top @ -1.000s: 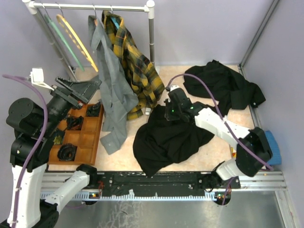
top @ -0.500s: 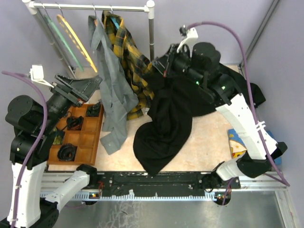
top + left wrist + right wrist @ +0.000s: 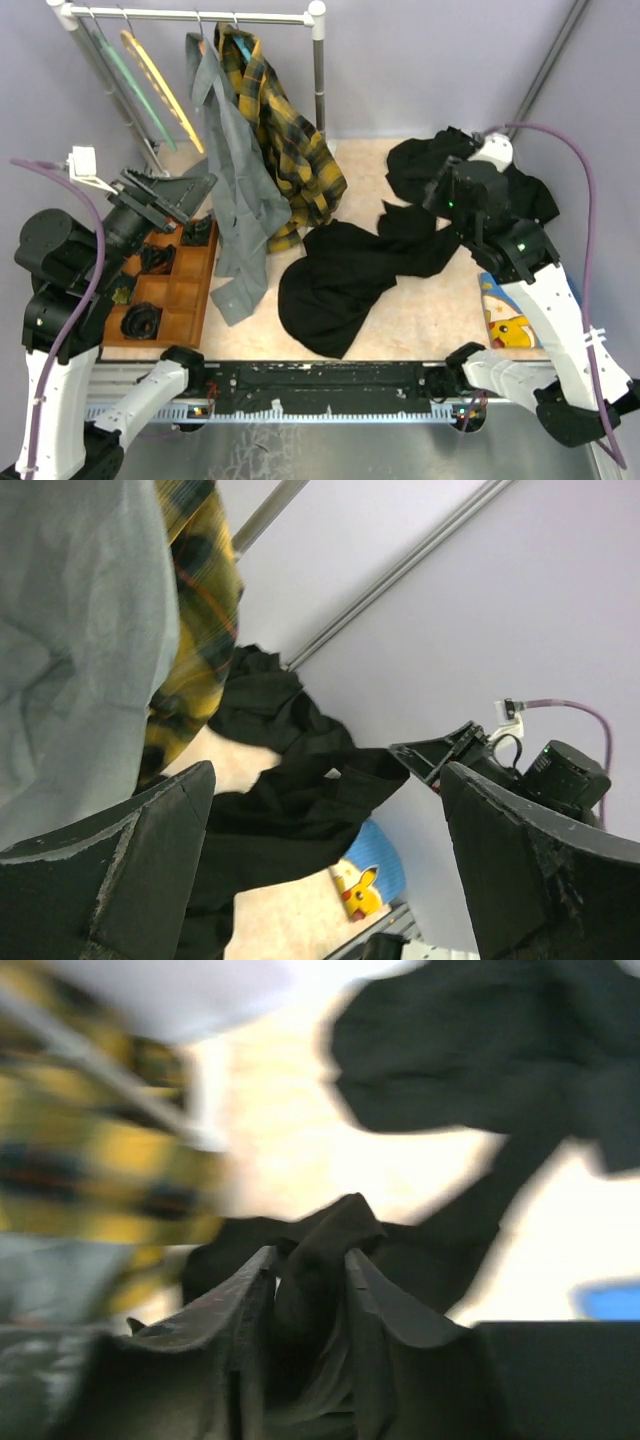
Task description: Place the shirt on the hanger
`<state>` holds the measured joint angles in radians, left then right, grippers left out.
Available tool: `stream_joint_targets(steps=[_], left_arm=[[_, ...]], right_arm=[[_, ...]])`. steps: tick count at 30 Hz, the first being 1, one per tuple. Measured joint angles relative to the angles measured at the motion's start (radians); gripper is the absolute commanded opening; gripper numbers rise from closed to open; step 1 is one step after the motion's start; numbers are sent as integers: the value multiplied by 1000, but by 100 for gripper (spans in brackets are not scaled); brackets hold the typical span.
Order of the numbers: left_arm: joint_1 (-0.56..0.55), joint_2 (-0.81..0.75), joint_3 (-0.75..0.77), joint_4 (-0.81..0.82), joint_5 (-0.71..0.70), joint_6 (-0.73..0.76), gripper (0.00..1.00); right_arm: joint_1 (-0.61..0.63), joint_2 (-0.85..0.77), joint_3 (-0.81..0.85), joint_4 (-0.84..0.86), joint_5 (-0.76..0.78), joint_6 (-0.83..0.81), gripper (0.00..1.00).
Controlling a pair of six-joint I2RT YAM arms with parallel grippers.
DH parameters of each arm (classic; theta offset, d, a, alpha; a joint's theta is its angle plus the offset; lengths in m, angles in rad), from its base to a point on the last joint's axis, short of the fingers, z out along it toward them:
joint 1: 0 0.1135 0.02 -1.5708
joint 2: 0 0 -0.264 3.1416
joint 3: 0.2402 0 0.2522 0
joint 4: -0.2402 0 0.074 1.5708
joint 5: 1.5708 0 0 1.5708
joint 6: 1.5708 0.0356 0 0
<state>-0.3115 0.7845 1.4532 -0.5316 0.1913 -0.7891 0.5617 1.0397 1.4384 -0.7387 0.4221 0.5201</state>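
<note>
**A:** Start at the near side. How is the left gripper set?

**B:** The left gripper (image 3: 322, 815) has its fingers spread wide with nothing between them. It hangs over the wooden tray (image 3: 186, 294) at the left of the table (image 3: 425, 325).

**A:** And the shirt?

**B:** The shirt (image 3: 340, 280) lies crumpled in the middle of the table. Most of it is down flat, and one end is drawn out toward the right arm.

**A:** Does that arm have hold of it?

**B:** The wrist view is blurred. Even so, the right gripper (image 3: 308, 1260) shows its fingers close together with a ridge of black cloth pinched between them.

**A:** What lies beyond that?

**B:** Another black garment (image 3: 420, 160) is heaped in the far right corner, just behind the right gripper.

**A:** And the hanger?

**B:** The hanger (image 3: 162, 85) hangs bare at the left end of the rail (image 3: 200, 15), at the back and well apart from the shirt. A grey shirt (image 3: 235, 200) and a plaid shirt (image 3: 285, 150) hang beside it.
</note>
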Motion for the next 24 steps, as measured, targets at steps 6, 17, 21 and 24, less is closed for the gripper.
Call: stream_joint_targets(steps=[6,17,21,24], left_arm=[[0,-50,-142,-52,-16,63,99],[0,-9,-292,-192,-54,218,99],[0,-40,-314,-220,-85,265,99],[0,-56,-320,-227,-99,286,99]], right_arm=[[-56,-90,-96,-198,261,-4,71],[22,27,-139,-65,-48,-190,75],[173,143,-234,9,-145,-199,78],[227,232,-307,67,-197,-199,84]])
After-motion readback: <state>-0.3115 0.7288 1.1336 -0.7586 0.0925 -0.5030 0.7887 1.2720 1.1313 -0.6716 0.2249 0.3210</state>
